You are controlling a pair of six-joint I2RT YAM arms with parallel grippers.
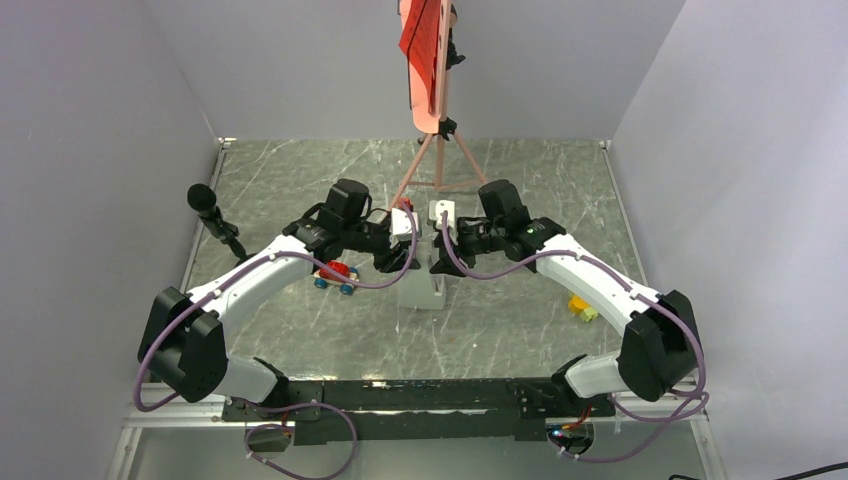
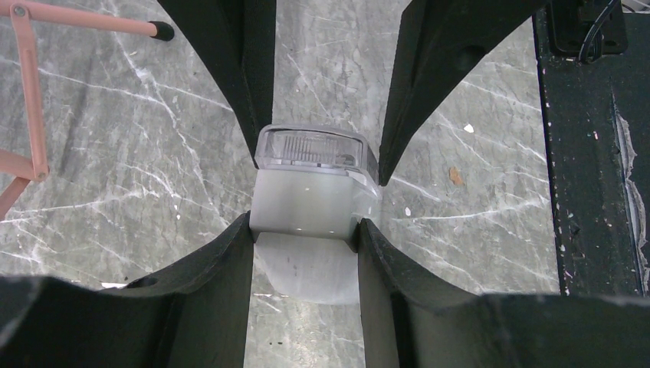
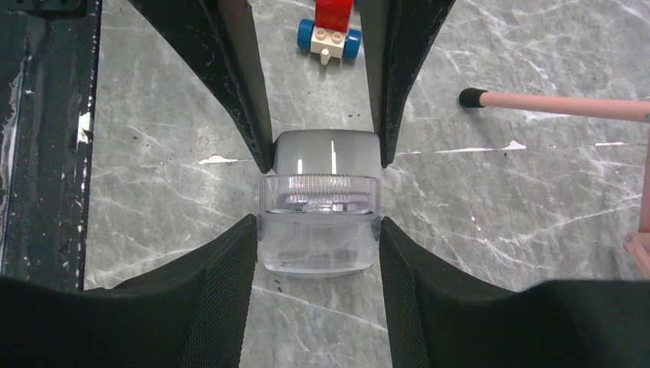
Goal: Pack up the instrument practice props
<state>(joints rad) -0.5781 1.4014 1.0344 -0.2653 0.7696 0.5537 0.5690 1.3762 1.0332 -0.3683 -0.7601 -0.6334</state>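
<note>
The grey-white wedge-shaped metronome stands on the table between both grippers. My left gripper is shut on its pale side. My right gripper is shut on its clear-faced side from the opposite direction. The metronome fills the middle of the left wrist view and the right wrist view. The salmon-pink music stand stands at the back on tripod legs, with the red sheet on its desk. The thin clear stick is out of view.
A small red toy car with blue wheels sits left of the metronome, also in the right wrist view. A black microphone stands at the left. A yellow-green piece lies at the right. Stand legs reach near.
</note>
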